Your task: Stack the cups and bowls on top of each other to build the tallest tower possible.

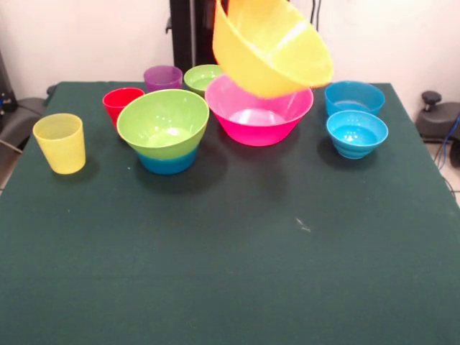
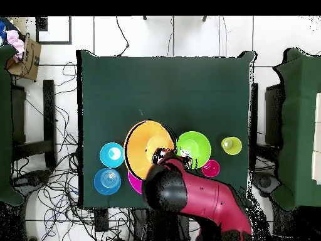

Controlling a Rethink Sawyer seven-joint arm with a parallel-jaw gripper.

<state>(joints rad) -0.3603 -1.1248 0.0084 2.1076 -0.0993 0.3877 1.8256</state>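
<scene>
The large glossy orange plastic bowl (image 1: 272,44) hangs tilted in the air above the large pink plastic bowl (image 1: 259,109), clear of the dark green table (image 1: 230,251). The gripper (image 2: 160,155) sits at the orange bowl's rim; its jaws are clamped. Beside the pink bowl, a medium green bowl (image 1: 163,121) is nested on a blue bowl (image 1: 167,162).
</scene>
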